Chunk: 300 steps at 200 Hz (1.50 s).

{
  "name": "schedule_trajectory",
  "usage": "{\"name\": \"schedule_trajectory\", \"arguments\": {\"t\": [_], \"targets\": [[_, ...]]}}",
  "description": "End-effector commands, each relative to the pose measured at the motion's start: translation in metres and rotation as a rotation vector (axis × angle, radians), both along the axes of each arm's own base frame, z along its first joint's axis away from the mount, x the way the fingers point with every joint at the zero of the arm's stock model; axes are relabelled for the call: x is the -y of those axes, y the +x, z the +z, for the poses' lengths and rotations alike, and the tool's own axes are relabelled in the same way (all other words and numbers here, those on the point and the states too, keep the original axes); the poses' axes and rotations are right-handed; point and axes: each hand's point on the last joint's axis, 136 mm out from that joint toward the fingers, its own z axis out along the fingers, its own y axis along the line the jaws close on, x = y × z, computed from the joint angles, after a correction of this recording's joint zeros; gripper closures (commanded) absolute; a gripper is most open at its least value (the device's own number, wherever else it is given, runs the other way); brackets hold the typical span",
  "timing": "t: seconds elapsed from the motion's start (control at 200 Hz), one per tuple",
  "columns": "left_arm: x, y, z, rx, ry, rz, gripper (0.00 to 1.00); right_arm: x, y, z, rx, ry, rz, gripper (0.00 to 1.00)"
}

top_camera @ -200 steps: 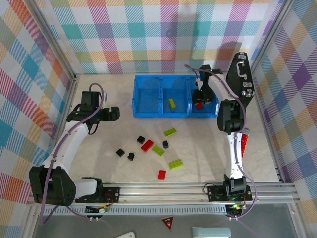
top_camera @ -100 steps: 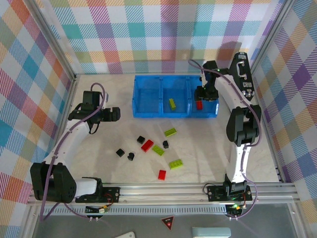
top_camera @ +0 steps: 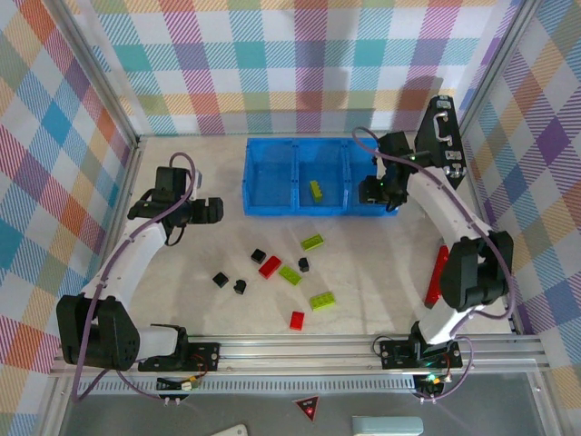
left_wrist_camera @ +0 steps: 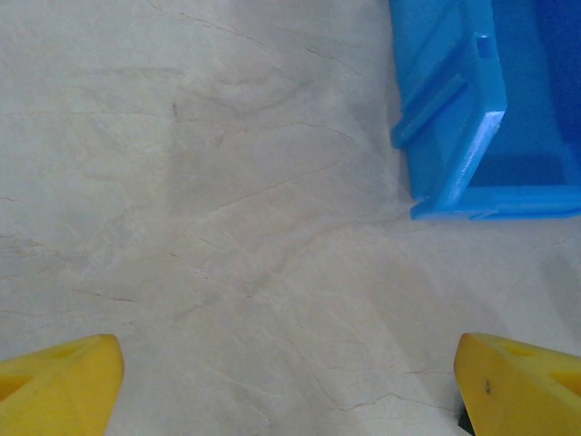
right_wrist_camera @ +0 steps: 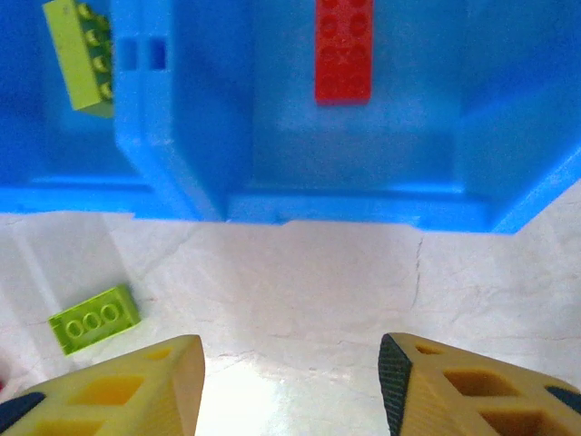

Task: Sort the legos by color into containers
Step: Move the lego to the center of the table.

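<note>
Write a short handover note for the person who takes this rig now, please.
Left gripper: open, above bare table near the left end of the blue tray.
Right gripper: open, holding nothing, at the near side of the right compartment.
Done: one red lego in the right compartment, one green lego in the middle one.
Left: on the table four black legos, three loose green legos, two loose red legos; no black one is in the tray yet.
</note>
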Motion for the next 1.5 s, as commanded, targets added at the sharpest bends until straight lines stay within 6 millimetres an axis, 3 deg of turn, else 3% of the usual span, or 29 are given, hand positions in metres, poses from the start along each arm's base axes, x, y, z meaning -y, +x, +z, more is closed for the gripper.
{"name": "schedule_trajectory", "arguments": {"t": [0.0, 0.24, 0.565, 1.055, 1.495], "targets": [[0.013, -0.011, 0.001, -0.049, -0.032, -0.014, 0.07, -0.012, -0.011, 0.010, 0.043, 0.052, -0.013, 0.46], [0.039, -0.024, 0.002, -0.106, -0.075, -0.046, 0.08, -0.035, -0.056, 0.004, 0.021, 0.095, 0.040, 0.46], [0.064, -0.048, -0.019, -0.213, -0.097, -0.061, 0.10, -0.050, -0.097, -0.024, -0.038, 0.103, 0.080, 0.46], [0.101, -0.082, -0.050, -0.306, -0.131, -0.100, 0.20, -0.059, -0.124, -0.057, -0.130, 0.094, 0.108, 0.46], [0.108, -0.082, -0.060, -0.330, -0.085, -0.092, 0.27, -0.061, -0.132, -0.063, -0.133, 0.074, 0.119, 0.46]]}}
